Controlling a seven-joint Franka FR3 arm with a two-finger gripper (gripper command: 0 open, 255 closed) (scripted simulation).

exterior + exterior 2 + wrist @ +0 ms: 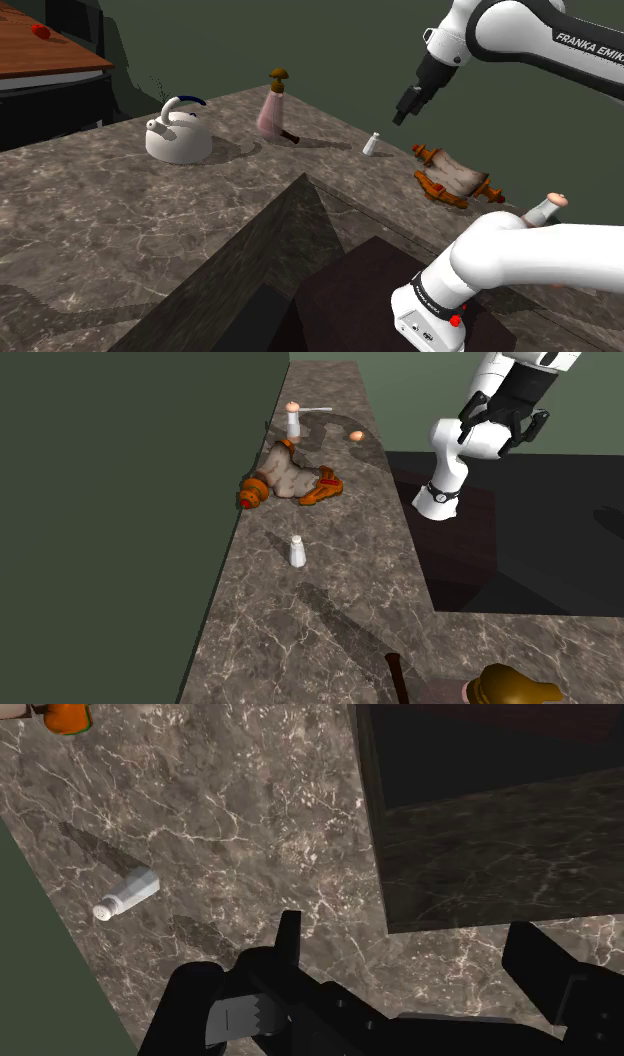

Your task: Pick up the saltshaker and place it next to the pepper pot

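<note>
Hovering over the marbled counter [100, 220], gripper [402, 117] spread wide (nothing held), saltshaker [371, 145] upright nearby.

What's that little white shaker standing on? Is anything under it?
The small white shaker stands upright, directly on the dark marbled counter. No mat, plate or tray shows beneath it. The patch of counter right under its base is covered by the shaker itself.
</note>
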